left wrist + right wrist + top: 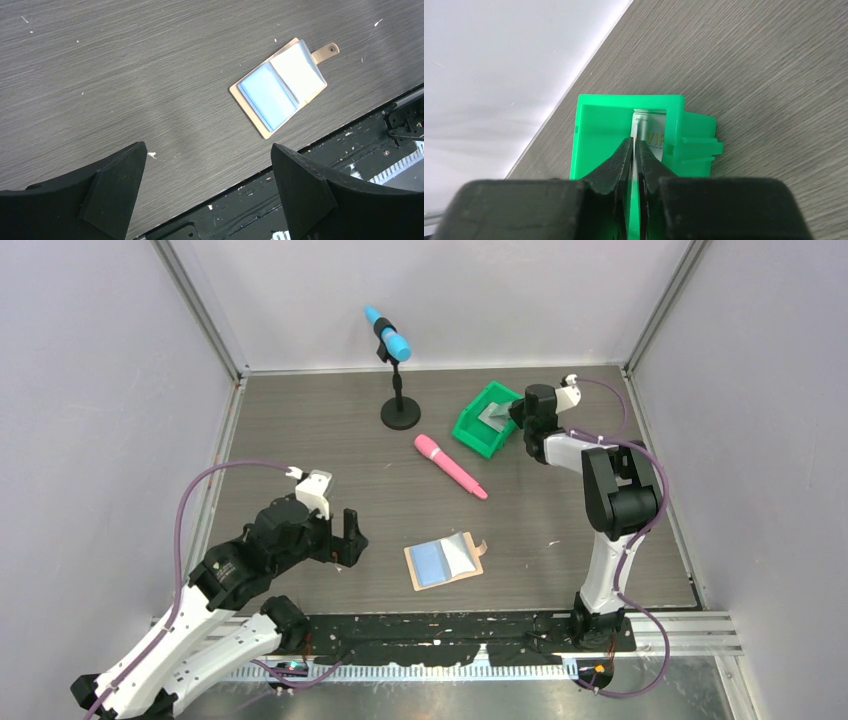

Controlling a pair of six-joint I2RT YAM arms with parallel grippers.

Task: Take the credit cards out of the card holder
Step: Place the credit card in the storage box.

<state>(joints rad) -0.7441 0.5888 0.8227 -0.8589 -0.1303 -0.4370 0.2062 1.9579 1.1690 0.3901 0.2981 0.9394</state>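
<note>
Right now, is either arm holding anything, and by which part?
Yes. The right gripper pinches a pale card by its near edge, at the green bin. The left gripper is open and holds nothing.

The card holder (pixel 470 558) lies open on the counter (pixel 300 440) near its front edge, between the two arm bases. One card (pixel 432 563) sits in its left half. The left pincer (pixel 340 538) hangs to the holder's left, apart from it. At the back right stands the bin (pixel 478 435), with the other card (pixel 492 417) inside it, clamped in the right pincer (pixel 516 416). A microphone (pixel 450 466) lies between bin and holder. The stand (pixel 400 412) is behind the microphone, to the bin's left.
</note>
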